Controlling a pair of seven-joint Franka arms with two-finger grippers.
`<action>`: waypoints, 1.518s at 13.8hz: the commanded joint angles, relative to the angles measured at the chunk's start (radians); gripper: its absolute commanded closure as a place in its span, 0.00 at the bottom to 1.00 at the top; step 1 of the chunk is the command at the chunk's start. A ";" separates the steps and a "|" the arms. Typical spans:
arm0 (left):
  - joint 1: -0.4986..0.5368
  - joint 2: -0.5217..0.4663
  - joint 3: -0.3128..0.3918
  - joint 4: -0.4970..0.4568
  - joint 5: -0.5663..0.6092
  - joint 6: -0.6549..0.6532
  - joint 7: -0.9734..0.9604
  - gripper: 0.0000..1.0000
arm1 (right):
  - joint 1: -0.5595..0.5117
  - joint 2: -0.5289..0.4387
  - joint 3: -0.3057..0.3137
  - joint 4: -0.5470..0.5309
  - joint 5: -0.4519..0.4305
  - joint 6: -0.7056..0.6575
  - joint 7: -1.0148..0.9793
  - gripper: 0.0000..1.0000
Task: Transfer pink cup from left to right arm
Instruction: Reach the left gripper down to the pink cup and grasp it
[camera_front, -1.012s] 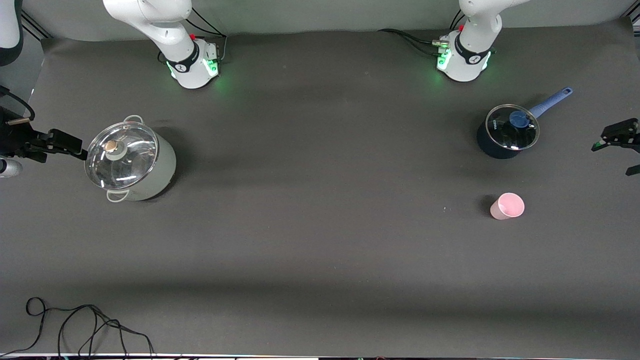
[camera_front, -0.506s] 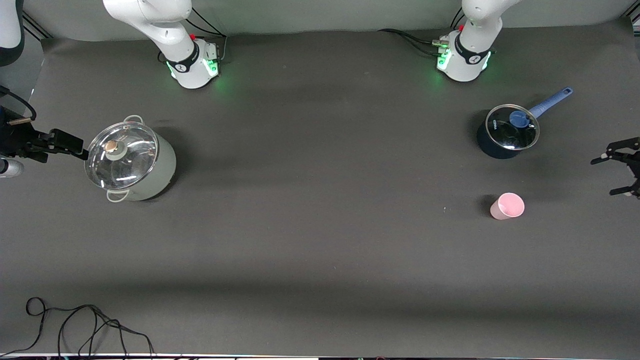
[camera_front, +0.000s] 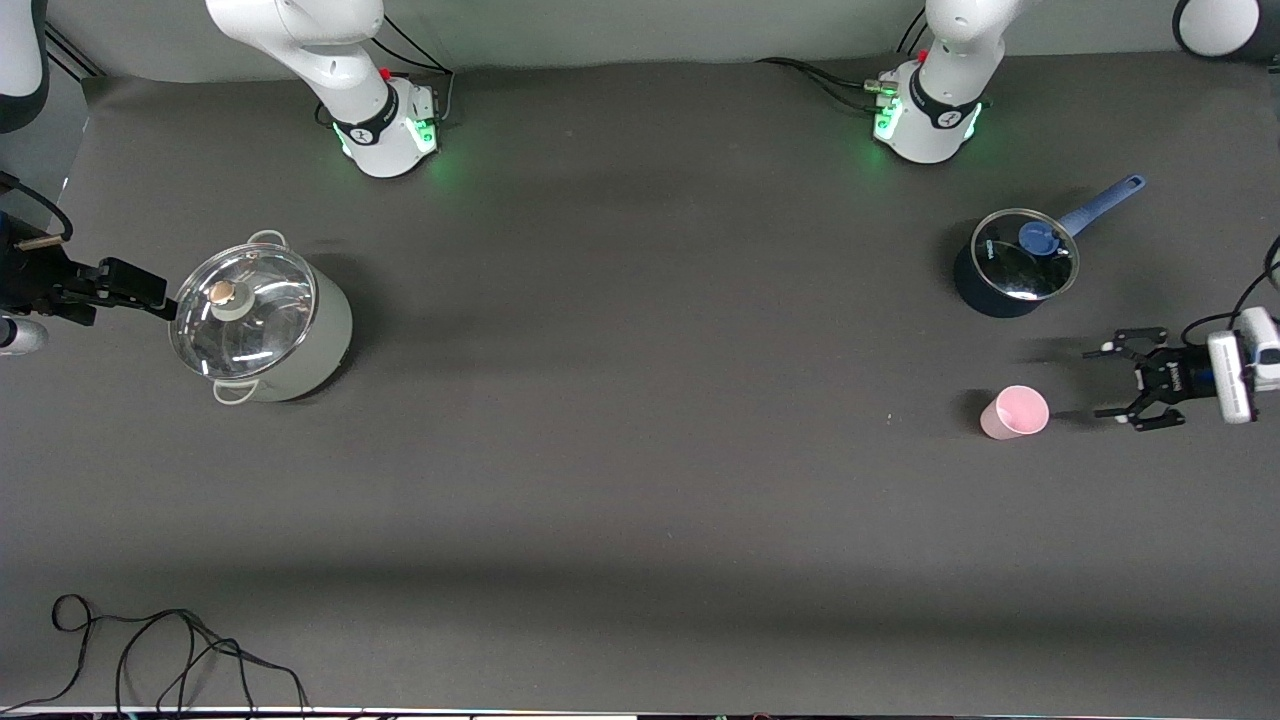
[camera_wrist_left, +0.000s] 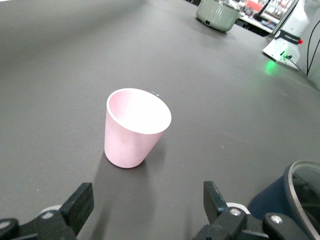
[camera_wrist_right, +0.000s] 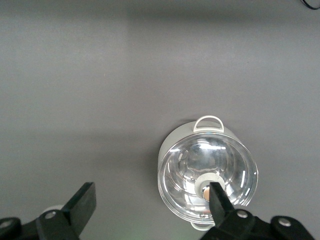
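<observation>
Pink cup (camera_front: 1014, 412) stands upright on the dark surface (camera_front: 640, 450), mouth up, toward my left arm's end, nearer the front camera than the blue saucepan (camera_front: 1012, 265). Nothing touches it.

My left gripper (camera_front: 1118, 385) is low over the surface just beside the cup, at the left arm's end, fingers spread wide and pointed at it. Left wrist view: cup (camera_wrist_left: 134, 127) sits ahead of the two black fingertips (camera_wrist_left: 80, 204), clear of both; nothing held. Edge of the saucepan (camera_wrist_left: 295, 197), with its glass lid, shows at one corner.

My right gripper (camera_front: 125, 285) waits at the right arm's end, beside the grey-green pot (camera_front: 262, 322) with glass lid. Its jaws stand apart, empty. Right wrist view: the pot (camera_wrist_right: 207, 172) lies below, lid knob close by one fingertip (camera_wrist_right: 220, 200).

Saucepan handle points toward the left arm's end. Loose black cable (camera_front: 170, 650) lies at the surface's edge nearest the front camera.
</observation>
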 joint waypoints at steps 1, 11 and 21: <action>0.015 0.006 -0.010 0.049 -0.011 -0.043 0.034 0.01 | 0.003 -0.007 -0.003 0.003 0.003 -0.004 -0.015 0.00; 0.019 0.106 -0.057 0.080 -0.144 -0.109 0.389 0.00 | 0.001 -0.006 -0.005 0.003 0.003 -0.004 -0.013 0.00; 0.062 0.248 -0.062 0.122 -0.216 -0.167 0.515 0.00 | 0.001 -0.006 -0.005 0.004 0.003 -0.003 -0.012 0.00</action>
